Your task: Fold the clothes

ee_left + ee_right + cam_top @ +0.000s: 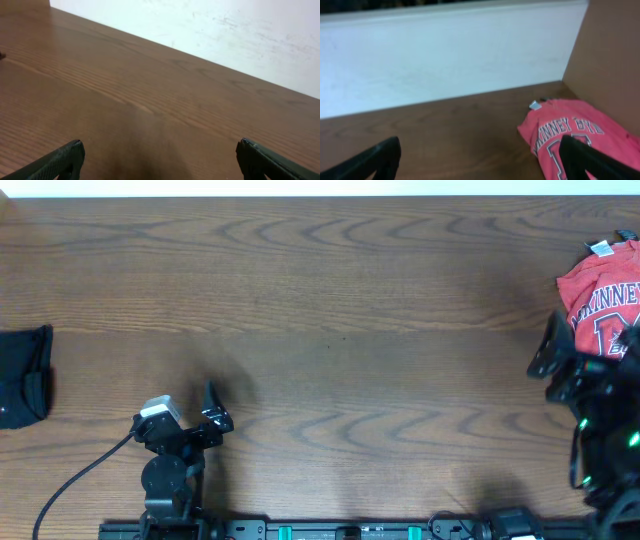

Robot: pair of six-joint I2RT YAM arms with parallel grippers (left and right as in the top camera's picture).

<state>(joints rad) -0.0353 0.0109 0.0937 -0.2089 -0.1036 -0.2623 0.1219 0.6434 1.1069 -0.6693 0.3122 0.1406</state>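
A folded, black-looking garment [24,376] lies at the table's far left edge, seen only in the overhead view. No neck label shows, so I cannot tell whether it is the black T-shirt. My left gripper [212,416] is open and empty low over bare wood [160,162], well to the right of that garment. My right gripper [584,352] is open at the far right. In the right wrist view [480,159] its right finger overlaps the near edge of a red T-shirt with white lettering [575,131].
The red T-shirt [603,292] lies crumpled in the far right corner, with a small white label at its top. A brown side wall [615,55] stands right of it and a white wall [445,60] runs along the back. A black cable [75,480] trails from the left arm.
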